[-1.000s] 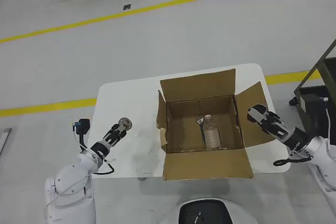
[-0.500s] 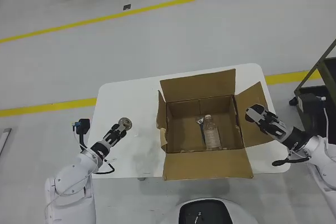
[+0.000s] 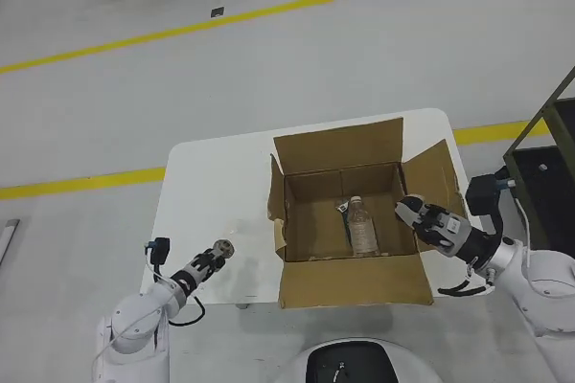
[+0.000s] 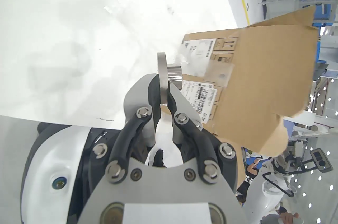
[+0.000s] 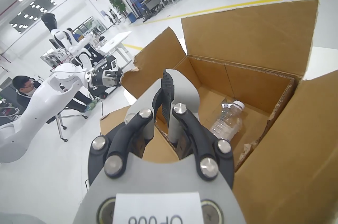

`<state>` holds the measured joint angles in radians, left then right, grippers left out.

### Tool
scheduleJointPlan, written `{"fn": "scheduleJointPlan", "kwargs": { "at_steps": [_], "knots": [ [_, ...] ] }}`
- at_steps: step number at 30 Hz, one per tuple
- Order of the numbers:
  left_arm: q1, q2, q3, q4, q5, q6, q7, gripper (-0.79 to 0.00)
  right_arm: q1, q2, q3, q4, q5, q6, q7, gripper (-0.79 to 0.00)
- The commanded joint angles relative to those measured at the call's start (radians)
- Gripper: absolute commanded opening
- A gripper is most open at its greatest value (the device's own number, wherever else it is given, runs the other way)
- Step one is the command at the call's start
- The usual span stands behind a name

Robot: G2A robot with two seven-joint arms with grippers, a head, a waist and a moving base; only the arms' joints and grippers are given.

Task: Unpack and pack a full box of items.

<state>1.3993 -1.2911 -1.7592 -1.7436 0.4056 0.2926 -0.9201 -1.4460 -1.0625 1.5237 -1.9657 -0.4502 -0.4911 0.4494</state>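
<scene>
Box [image 3: 355, 282] holds one bottle [image 3: 362, 230]; right gripper [image 3: 403, 207], pinched and empty, should spread wide first, while left gripper [image 4: 163, 93] grips a disc [image 4: 162, 64].

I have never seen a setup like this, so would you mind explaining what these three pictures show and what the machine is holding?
It is a two-armed robot at a white table. The overhead picture comes from a camera above its arms; the other two come from cameras on each wrist, looking along the jaws. On the table stands an open cardboard box with one clear plastic bottle lying inside. The left arm holds a small metal disc in shut jaws above the table beside the box. The right arm hangs at the box's rim, jaws shut and empty.
</scene>
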Motion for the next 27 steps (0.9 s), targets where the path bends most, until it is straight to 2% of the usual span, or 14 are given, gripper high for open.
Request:
{"fn": "scheduleJointPlan", "kwargs": {
  "at_steps": [1, 5, 16, 27],
  "knots": [
    [-0.005, 0.003, 0.014, 0.03, 0.021, 0.015, -0.004, -0.785, 0.005, -0.001, -0.009, 0.005, -0.009, -0.002, -0.004, -0.785],
    [-0.012, 0.012, 0.053, 0.074, 0.122, 0.022, -0.003, -0.785, 0.01, -0.001, -0.016, 0.011, -0.016, -0.002, -0.009, -0.785],
    [-0.044, 0.021, 0.098, 0.123, 0.13, 0.1, -0.016, -0.785, 0.025, 0.005, 0.0, 0.022, -0.007, -0.008, 0.019, -0.785],
    [-0.091, 0.028, 0.11, 0.234, 0.057, 0.138, -0.019, -0.785, 0.039, 0.007, -0.002, 0.003, -0.012, 0.003, 0.031, -0.785]
  ]
}}
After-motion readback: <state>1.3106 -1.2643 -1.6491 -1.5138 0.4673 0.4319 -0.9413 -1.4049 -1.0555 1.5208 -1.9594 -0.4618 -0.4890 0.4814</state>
